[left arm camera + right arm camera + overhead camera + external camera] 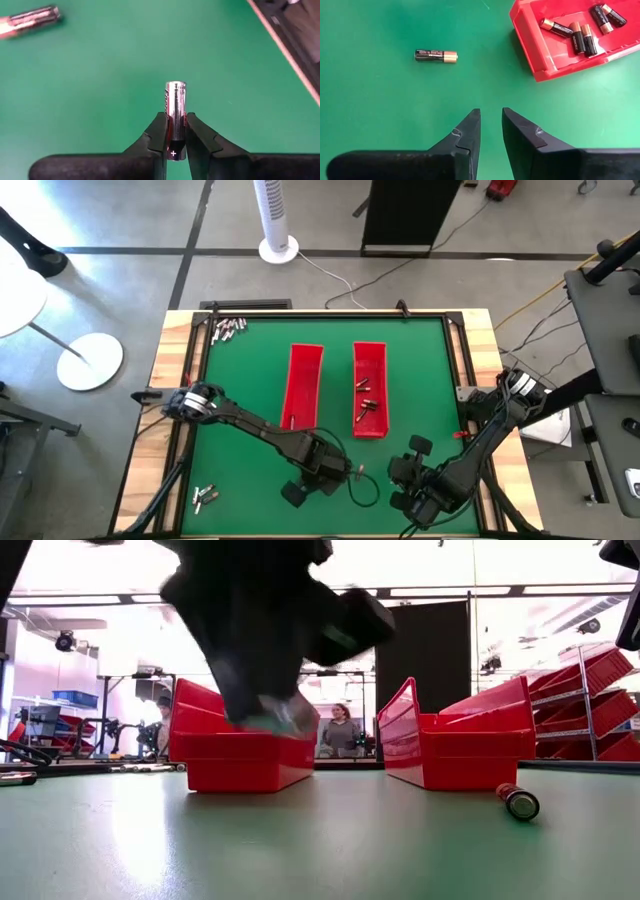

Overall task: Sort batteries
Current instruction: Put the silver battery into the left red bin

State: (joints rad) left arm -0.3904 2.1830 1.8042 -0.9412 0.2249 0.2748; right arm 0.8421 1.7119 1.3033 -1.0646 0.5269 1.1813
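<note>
**Silver battery pinched between left fingers, loose cells on green counter**

Silver battery stands clamped between the left fingers, which press on its lower half from both sides; a white plus sign shows at the end nearest the wrist camera, and the print running up its side is too narrow to read. Beyond these fingers, off to one side, another battery lies on the green counter, partly cut off by the picture's edge.

Ahead of the right fingers, which stand slightly apart with nothing between them, a black battery with a copper end lies alone on the counter; its label is too small to read. Farther out and to the other side, the corner of a red tray holds several black-and-copper batteries, the tray's far part cut off.

From above, the two red trays lie side by side beyond both grippers. Small clusters of batteries lie at the far left corner and near the left front edge. In the low view the left arm blurs across the left tray.
</note>
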